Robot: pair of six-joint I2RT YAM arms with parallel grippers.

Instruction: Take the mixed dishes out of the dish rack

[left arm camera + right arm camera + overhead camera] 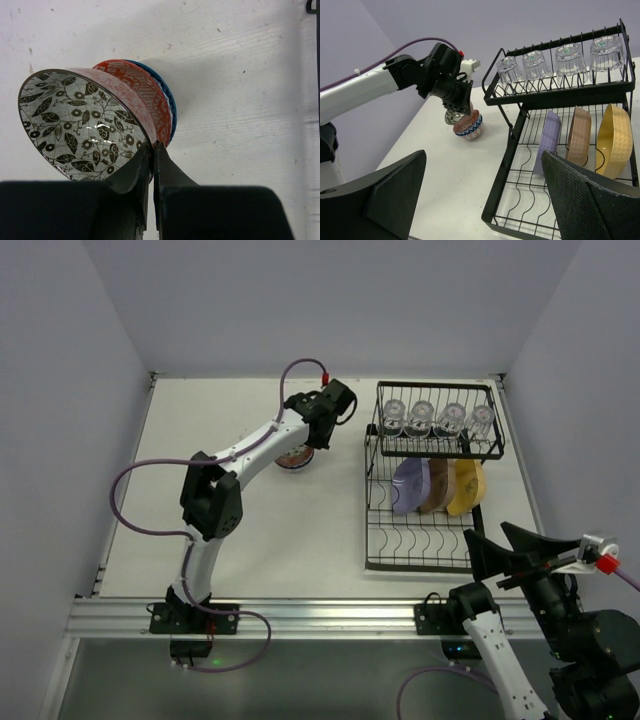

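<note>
Rack (420, 566) holds three plates (438, 486), four glasses (436, 418); left hand (152, 146) pinches bowl (75, 125); right hand (484, 156) spread.

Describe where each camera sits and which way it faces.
Top external: above, behind the bases, looking down at both arms, the table and dish rack.
Left wrist: looks down past the left gripper, shut on the leaf-patterned bowl.
Right wrist: high, near edge, faces the rack through the open right gripper.
Shared: top and right wrist both show rack and left arm.

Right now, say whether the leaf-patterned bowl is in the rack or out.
Out: left gripper pinches the rim of the leaf-patterned bowl, left of the dish rack.
</note>
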